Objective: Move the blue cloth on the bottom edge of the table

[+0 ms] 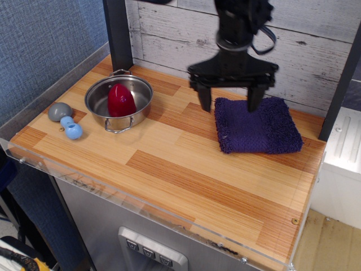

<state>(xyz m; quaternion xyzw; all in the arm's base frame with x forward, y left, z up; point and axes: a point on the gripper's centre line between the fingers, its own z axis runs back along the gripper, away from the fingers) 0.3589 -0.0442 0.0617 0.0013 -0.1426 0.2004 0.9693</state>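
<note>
The blue cloth point(256, 126), a dark navy fuzzy towel folded to a rough square, lies flat at the far right of the wood-plank table point(186, 180). My black gripper point(229, 103) hangs open just above the cloth's far left part. Its left finger is over the bare wood beside the cloth's left edge and its right finger is over the cloth. It holds nothing.
A steel pot point(119, 103) with a red object point(120, 100) inside stands at the far left. A grey and light-blue toy point(66, 120) lies left of it. A black post point(118, 34) rises behind the pot. A clear rim point(141, 210) runs along the near edge.
</note>
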